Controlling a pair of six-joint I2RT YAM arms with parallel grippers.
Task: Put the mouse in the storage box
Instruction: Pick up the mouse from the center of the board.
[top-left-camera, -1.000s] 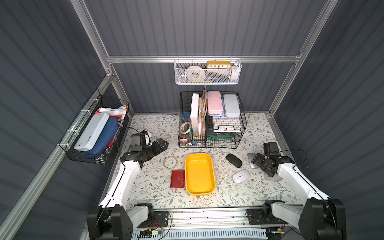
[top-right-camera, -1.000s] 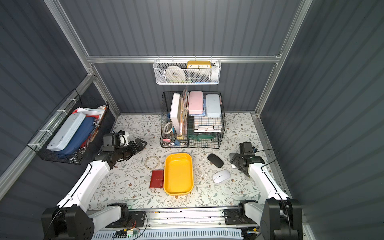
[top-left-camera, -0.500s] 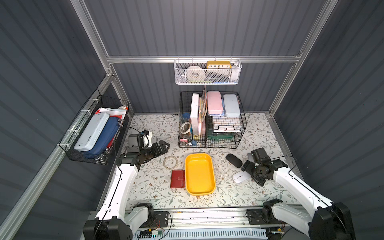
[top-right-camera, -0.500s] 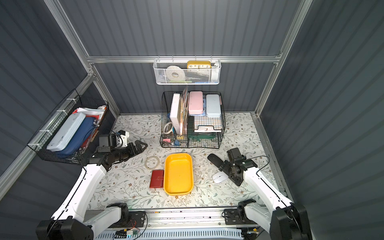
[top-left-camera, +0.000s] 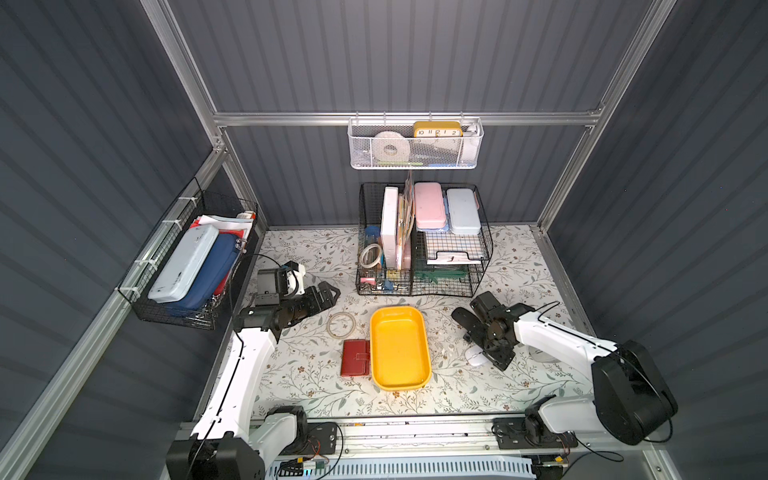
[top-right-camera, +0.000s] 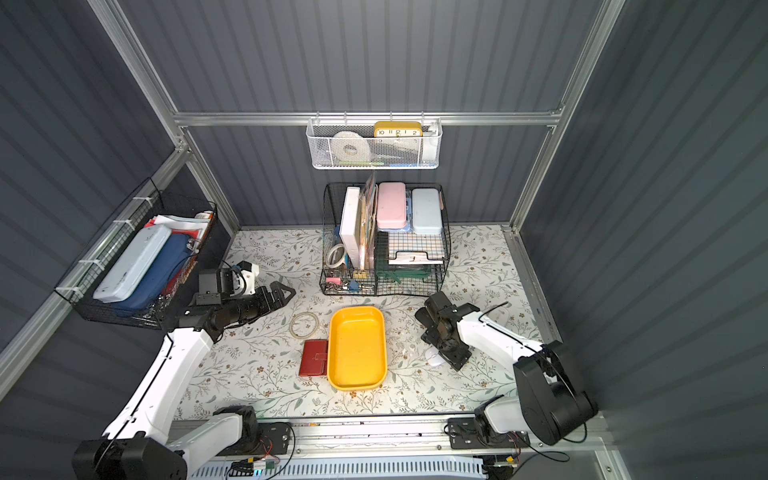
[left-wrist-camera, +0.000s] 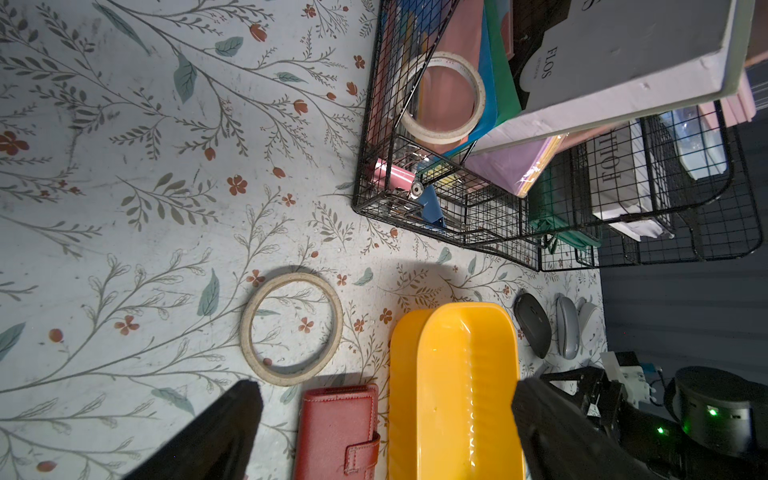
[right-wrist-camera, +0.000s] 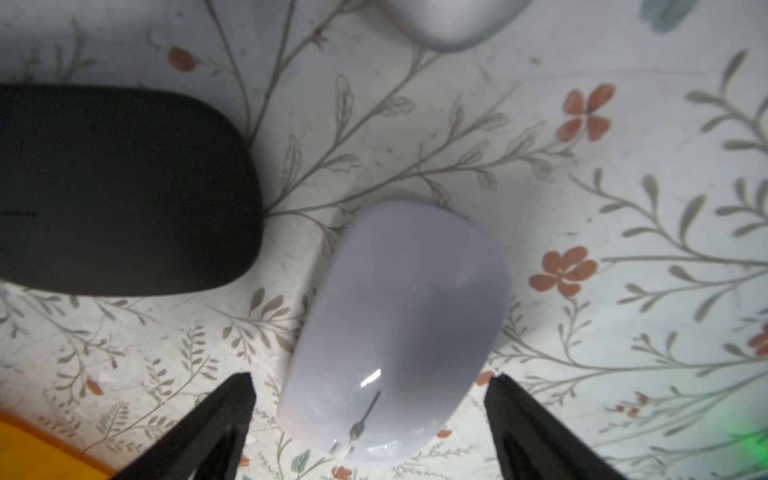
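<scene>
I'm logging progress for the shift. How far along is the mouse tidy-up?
Done: nothing yet; the storage box is empty. In hand: the right end effector is open, straddling the white mouse, which lies ungripped on the table. Left: close, lift and carry it into the box. The black mouse and grey mouse also lie outside it.

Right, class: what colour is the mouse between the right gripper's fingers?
The mouse is white, clearest in the right wrist view.
</scene>
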